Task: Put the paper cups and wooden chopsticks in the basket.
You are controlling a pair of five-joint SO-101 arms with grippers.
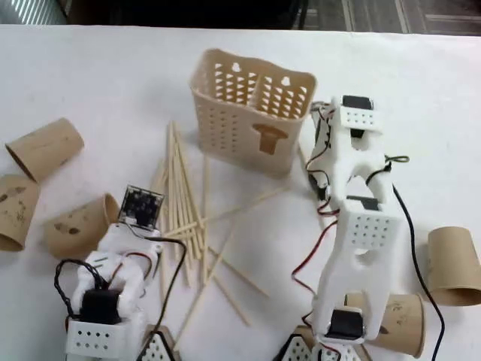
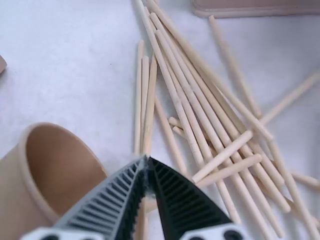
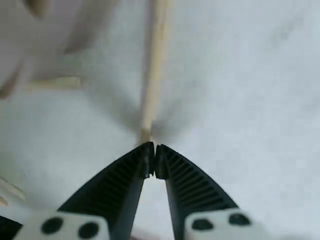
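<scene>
Several wooden chopsticks (image 1: 186, 204) lie scattered on the white table in front of the beige perforated basket (image 1: 252, 109). My left gripper (image 2: 148, 161) is shut and empty, low over the near ends of the chopsticks (image 2: 200, 115), with a paper cup (image 2: 47, 170) lying on its side right beside it. This cup (image 1: 81, 224) is beside the left arm. My right gripper (image 3: 153, 150) is shut, its tips at the end of a single chopstick (image 3: 154, 75); I cannot tell if it pinches it. The right arm (image 1: 353, 188) stands beside the basket's right side.
Two more paper cups (image 1: 45, 148) (image 1: 16, 210) lie at the far left. Another two cups (image 1: 451, 265) (image 1: 396, 323) lie at the right near the right arm's base. The basket's base (image 2: 250, 7) is just beyond the chopstick pile.
</scene>
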